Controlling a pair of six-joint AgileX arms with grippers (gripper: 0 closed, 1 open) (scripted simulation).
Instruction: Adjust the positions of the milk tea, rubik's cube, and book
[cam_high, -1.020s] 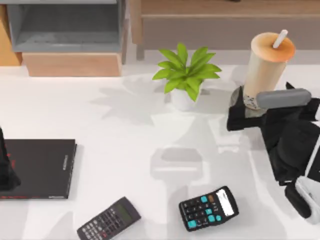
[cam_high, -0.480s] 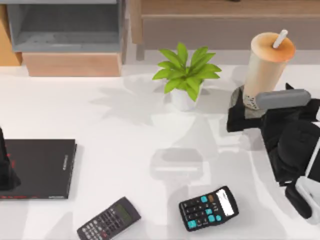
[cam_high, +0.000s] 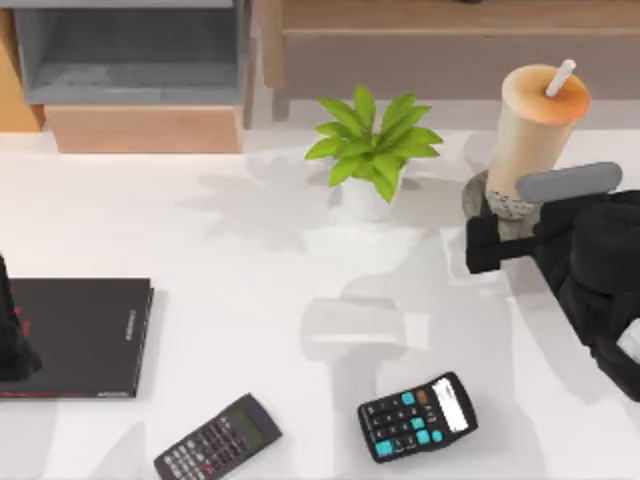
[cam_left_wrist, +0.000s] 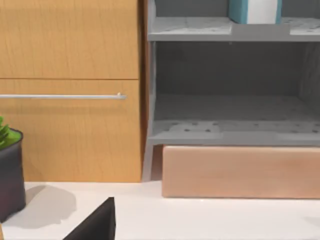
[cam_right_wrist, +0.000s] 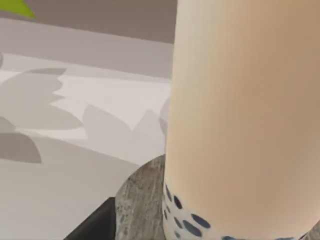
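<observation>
The right gripper (cam_high: 500, 222) is sitting against the base of the milk tea (cam_high: 535, 125) on the grey coaster (cam_high: 478, 192); whether its fingers are clenched, I cannot tell. The left arm (cam_high: 12, 335) is resting over the black book (cam_high: 85, 335).

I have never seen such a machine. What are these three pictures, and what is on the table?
Two robot arms work at a white table. One camera looks down from above; one sits on each wrist. The right tool is at the milk tea, which stands on a grey coaster; whether it grips, I cannot tell. The left arm rests over a black book. Also there: a plant, two calculators. The left wrist camera faces a shelf with a teal book.
</observation>
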